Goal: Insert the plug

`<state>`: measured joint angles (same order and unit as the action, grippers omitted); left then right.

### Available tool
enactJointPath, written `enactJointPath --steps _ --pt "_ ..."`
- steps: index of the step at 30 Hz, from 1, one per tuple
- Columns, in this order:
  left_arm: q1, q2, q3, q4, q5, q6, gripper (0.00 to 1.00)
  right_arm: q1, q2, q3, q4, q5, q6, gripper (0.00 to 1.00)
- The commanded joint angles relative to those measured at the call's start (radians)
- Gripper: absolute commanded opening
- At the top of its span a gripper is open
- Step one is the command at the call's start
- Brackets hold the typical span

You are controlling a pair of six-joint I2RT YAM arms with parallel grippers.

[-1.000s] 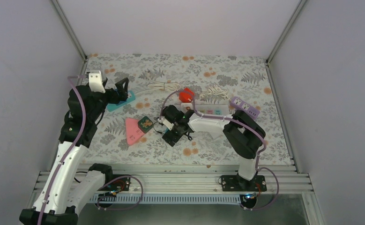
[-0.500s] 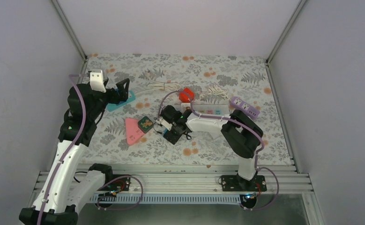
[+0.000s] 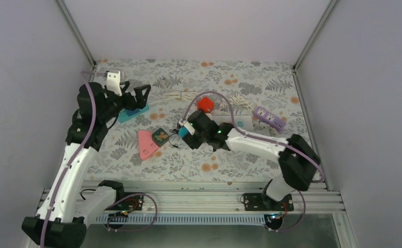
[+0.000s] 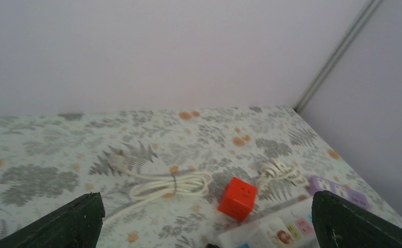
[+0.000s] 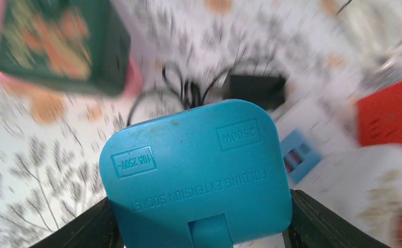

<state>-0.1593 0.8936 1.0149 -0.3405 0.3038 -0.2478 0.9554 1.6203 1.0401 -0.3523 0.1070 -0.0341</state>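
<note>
Right tool (image 3: 188, 130) is clamped on the teal plug (image 5: 193, 170), just near-left of the red cube socket (image 3: 205, 104); left tool (image 4: 204, 217) gapes open well left of it. Grip looks shallow to me, so the plug could twist on contact and miss the slots.

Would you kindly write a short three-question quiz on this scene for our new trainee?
1. True or false: the left gripper is shut.
2. What does the right gripper hold? A) pink triangle B) teal block C) purple strip
3. Fill in: in the left wrist view, the red cube lies to the ___ of the coiled cable.

Key: 1 false, its jaws stand wide open; 2 B; 3 right.
</note>
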Motion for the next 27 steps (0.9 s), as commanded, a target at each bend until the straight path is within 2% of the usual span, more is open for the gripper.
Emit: enactJointPath --steps 1,6,10,14,22,27 --pt "0.003 0.083 0.078 -0.063 0.178 0.001 1.00 0.007 -0.131 -0.017 0.196 0.076 0.017 0.63" --pt "0.003 0.223 0.200 -0.174 0.382 0.010 1.00 0.010 -0.198 0.053 0.224 0.059 -0.029 0.63" --pt "0.002 0.283 0.159 -0.152 0.567 -0.041 1.00 0.016 -0.237 0.039 0.308 0.055 -0.095 0.64" --pt "0.000 0.334 0.149 -0.183 0.674 -0.071 0.95 0.028 -0.244 0.034 0.374 0.030 -0.158 0.64" --pt "-0.030 0.332 0.093 -0.186 0.693 -0.090 0.94 0.046 -0.187 0.087 0.397 0.044 -0.295 0.64" --pt "-0.060 0.330 0.088 -0.205 0.679 -0.091 0.87 0.046 -0.170 0.095 0.436 -0.004 -0.385 0.64"
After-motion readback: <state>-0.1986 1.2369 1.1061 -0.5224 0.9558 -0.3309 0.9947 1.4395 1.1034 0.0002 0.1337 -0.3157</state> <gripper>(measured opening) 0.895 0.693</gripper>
